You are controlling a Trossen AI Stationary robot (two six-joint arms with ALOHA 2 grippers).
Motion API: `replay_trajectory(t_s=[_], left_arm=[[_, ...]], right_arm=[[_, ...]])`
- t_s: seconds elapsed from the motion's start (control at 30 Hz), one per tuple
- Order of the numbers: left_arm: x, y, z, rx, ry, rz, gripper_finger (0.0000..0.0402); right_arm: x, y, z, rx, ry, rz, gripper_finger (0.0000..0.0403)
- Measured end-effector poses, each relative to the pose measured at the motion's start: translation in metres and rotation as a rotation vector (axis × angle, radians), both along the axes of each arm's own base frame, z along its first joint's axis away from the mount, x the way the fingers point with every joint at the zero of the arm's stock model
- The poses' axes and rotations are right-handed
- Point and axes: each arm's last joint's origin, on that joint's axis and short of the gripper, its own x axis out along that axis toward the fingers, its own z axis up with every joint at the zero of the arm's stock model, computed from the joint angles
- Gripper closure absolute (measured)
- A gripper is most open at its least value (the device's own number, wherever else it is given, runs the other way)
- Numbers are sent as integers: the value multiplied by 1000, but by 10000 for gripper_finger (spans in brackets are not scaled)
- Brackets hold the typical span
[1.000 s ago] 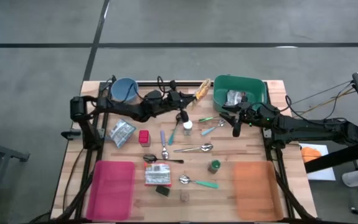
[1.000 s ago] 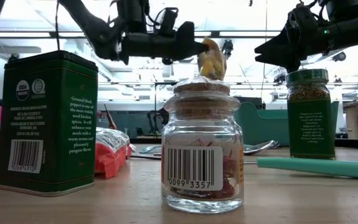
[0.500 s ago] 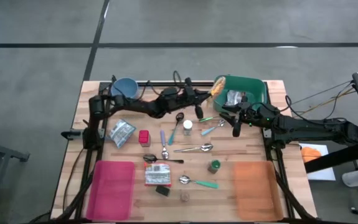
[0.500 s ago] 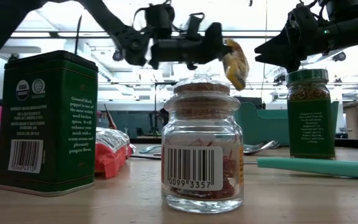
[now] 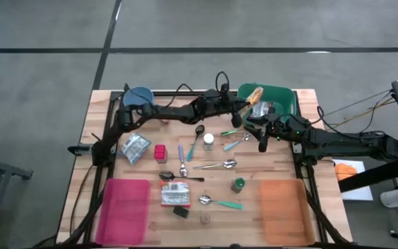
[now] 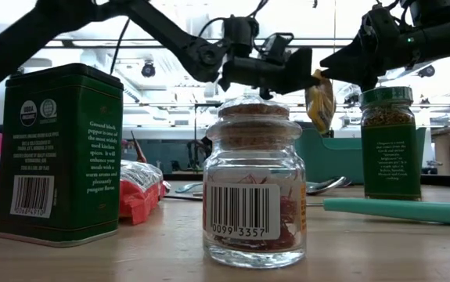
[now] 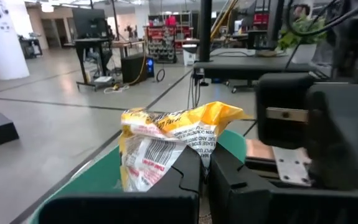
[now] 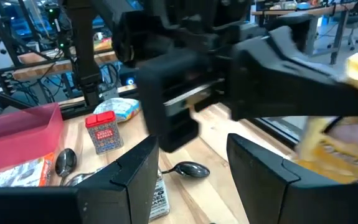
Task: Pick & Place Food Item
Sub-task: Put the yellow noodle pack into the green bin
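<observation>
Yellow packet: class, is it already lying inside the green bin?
No, the left tool holds the yellow packet above the green bin.

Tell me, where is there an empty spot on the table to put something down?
Bare wood shows between the pink tray and the orange tray, near the front edge, and to the right of the green jar. The orange tray itself looks bare. The middle is crowded with spoons, and both arms fill the back by the green bin.

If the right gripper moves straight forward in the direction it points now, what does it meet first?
Probably the left gripper and its yellow packet, which hang close ahead of the open right gripper by the green bin. Depth is unclear, so it may pass underneath.
</observation>
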Motion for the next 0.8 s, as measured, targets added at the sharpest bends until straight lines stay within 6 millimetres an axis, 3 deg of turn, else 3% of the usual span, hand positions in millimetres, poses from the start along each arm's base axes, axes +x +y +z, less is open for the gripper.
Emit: replay_trajectory(t_s=[0.33,0.7,0.8], left_arm=[[7,27,-17,-33,70,45,400],[7,32,-26,-59,80,49,400],[7,32,-26,-64,80,40,381]], right_arm=[[0,0,0,0,0,1,216],[0,0,0,0,0,1,216],[0,0,0,0,0,1,216]])
